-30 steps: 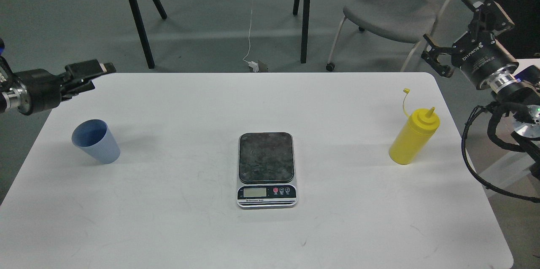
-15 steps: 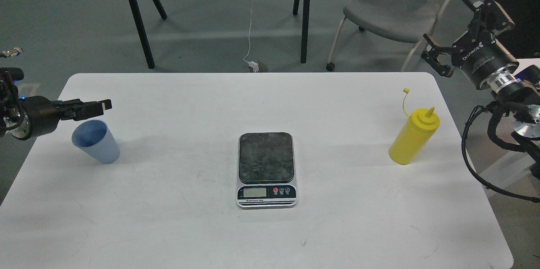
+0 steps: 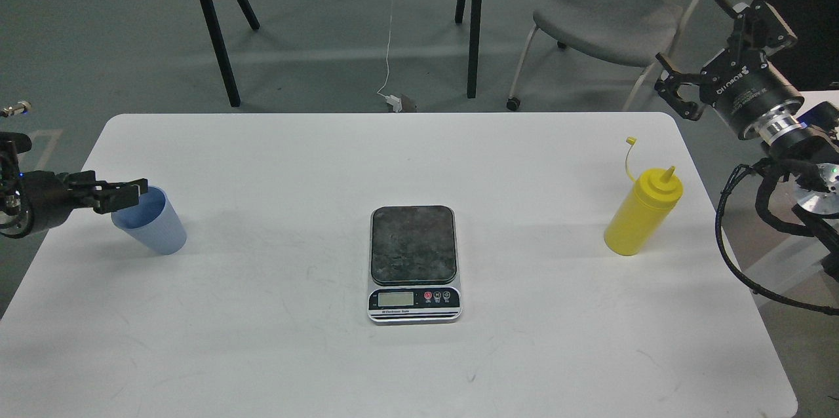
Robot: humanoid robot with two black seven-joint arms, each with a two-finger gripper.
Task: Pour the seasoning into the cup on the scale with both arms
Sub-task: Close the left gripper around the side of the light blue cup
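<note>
Our left gripper point(image 3: 134, 190) reaches the rim of the cup point(image 3: 152, 221); whether its jaws are apart we cannot tell. Upright, mouth up, the cup looks light and thin-walled: we would pinch mid-wall gently. Our right gripper point(image 3: 704, 51), jaws spread, hangs well above the upright seasoning point(image 3: 641, 213).

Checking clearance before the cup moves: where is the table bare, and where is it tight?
Bare: the strips between cup and scale, between scale and seasoning bottle, and the whole near edge of the table. Tight: the left gripper at the cup's rim.
</note>
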